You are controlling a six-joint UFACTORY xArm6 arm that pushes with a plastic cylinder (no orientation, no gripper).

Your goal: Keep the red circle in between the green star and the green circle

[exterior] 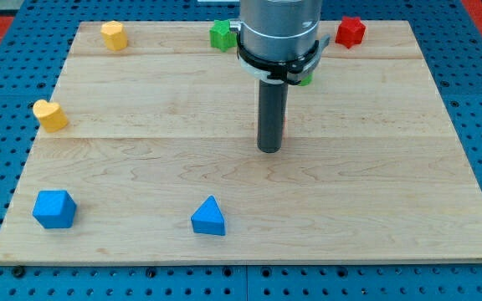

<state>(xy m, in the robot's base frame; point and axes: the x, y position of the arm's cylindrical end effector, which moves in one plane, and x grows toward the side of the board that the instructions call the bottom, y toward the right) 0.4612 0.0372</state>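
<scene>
My tip [269, 149] rests near the middle of the wooden board [141, 167]. A thin red sliver, probably the red circle [284, 125], shows just behind the rod on its right; most of it is hidden. The green star [219, 35] sits at the view's top, left of the arm and partly covered by it. A small green edge, probably the green circle [307, 80], peeks out under the arm's collar on the right. The red sliver lies below both green blocks, nearer the green edge.
A red star [351, 32] sits at the top right. Yellow blocks sit at the top left [114, 35] and the left edge [50, 114]. A blue cube [54, 209] and a blue triangle [209, 216] lie near the bottom.
</scene>
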